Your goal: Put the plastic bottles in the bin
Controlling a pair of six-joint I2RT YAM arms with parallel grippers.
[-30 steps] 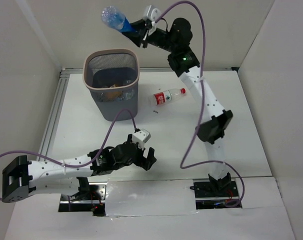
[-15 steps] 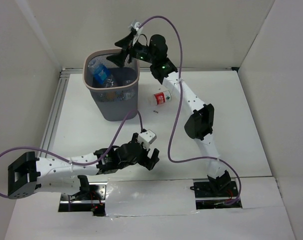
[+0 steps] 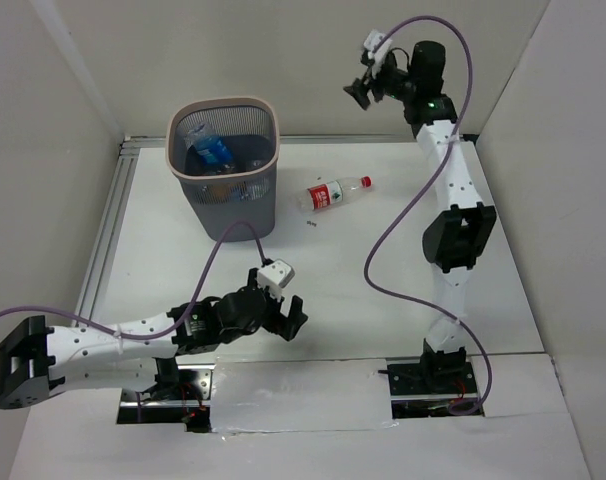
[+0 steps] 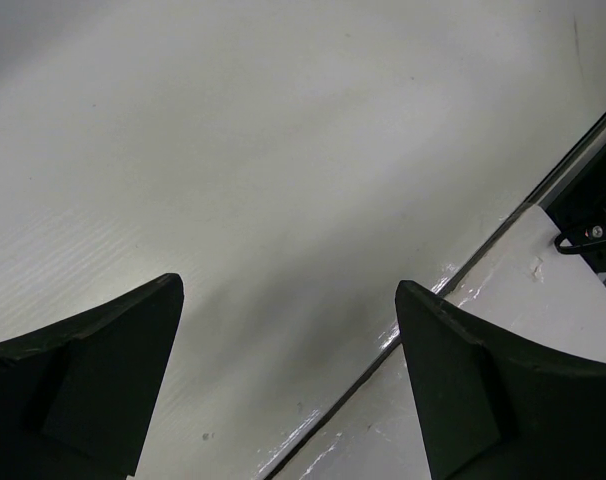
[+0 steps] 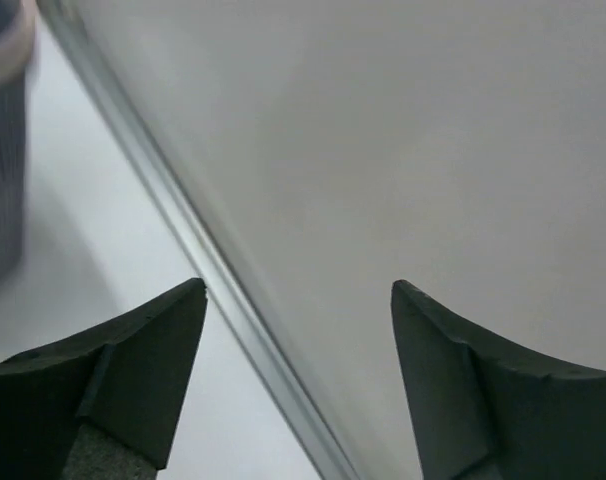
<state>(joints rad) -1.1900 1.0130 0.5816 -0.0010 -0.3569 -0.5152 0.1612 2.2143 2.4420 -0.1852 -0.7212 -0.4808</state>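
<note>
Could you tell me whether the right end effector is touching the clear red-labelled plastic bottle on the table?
Apart. The top external view shows the right end effector up by the back wall, far from the clear red-labelled plastic bottle.

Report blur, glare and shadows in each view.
Top external: even soft light, sharp, only faint shadows on the table. Left wrist: white glare streaks along the table's near seam. Right wrist: soft throughout, the bin smeared at the left edge.
</note>
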